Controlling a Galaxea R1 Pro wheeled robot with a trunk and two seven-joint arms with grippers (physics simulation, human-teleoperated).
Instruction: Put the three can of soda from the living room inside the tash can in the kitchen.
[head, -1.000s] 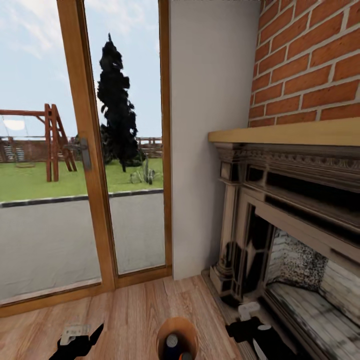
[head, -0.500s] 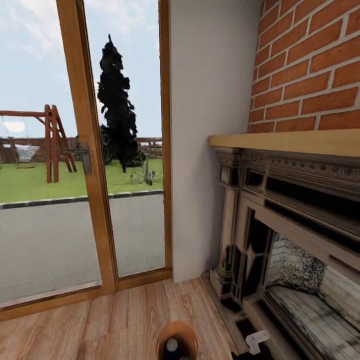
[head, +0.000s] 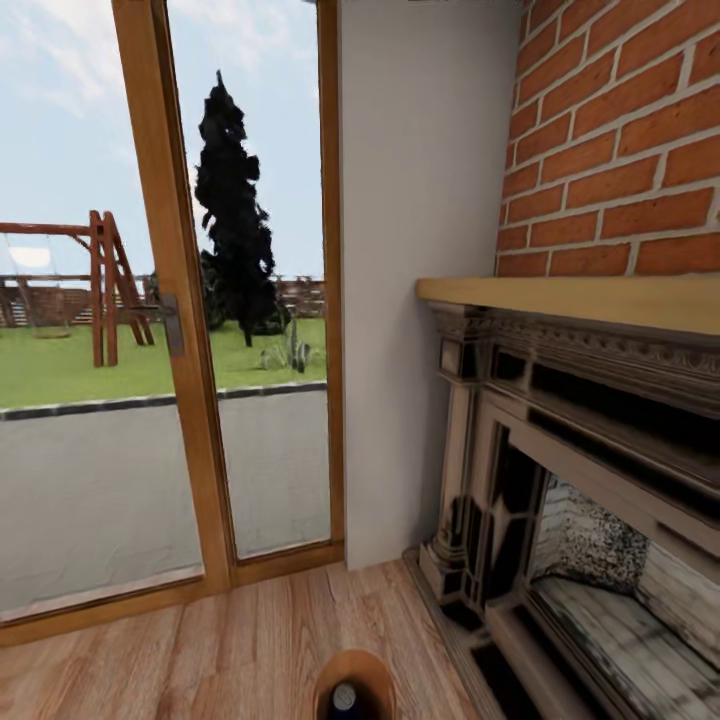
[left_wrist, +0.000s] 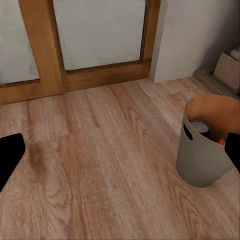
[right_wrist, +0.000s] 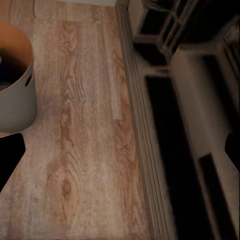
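Left wrist view gives the clearest look at the tash can (left_wrist: 202, 160): a round bin, pale grey outside, coppery-brown inside, with a slot-like handle hole near the rim, standing upright on the wood floor (left_wrist: 100, 165). Inside it a dark blue soda can (left_wrist: 201, 127) shows its silvery top, and a sliver of an orange can (left_wrist: 221, 142) sits at the near side; no writing can be read on either. In the head view only the bin's rim (head: 352, 672) and the blue can's top (head: 344, 697) clear the bottom edge. The right wrist view cuts the bin (right_wrist: 15, 95) off at the frame edge, beside the dark fireplace base (right_wrist: 185, 150). Black finger edges border both wrist views, too little to tell either gripper's opening. Glass doors (head: 180, 300) and a brick wall (head: 620, 140) stand beyond.
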